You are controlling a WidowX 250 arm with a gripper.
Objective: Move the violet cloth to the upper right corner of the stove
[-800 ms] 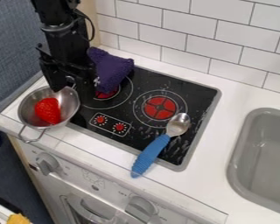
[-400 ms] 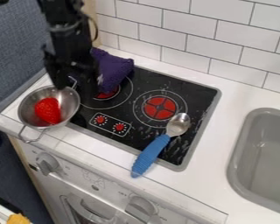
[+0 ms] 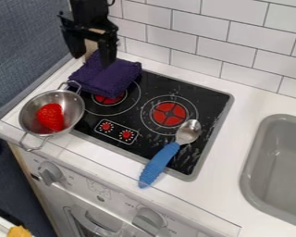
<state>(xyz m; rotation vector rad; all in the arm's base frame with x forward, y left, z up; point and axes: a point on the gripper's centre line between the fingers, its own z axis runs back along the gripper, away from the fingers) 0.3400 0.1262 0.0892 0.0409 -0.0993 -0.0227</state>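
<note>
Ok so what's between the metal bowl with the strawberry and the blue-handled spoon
Two red dials on the black stovetop lie between the bowl and the spoon, in the camera view.

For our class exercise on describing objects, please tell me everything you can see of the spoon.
The spoon has a shiny, metal-looking oval head and a thick blue handle with ridges, probably plastic or rubber. It lies slantwise, its head on the black top of the stove, beside the right-hand red burner. The handle crosses the stove's grey rim, and its end reaches toward the front edge of the white counter. Nothing rests on it or holds it.
</note>
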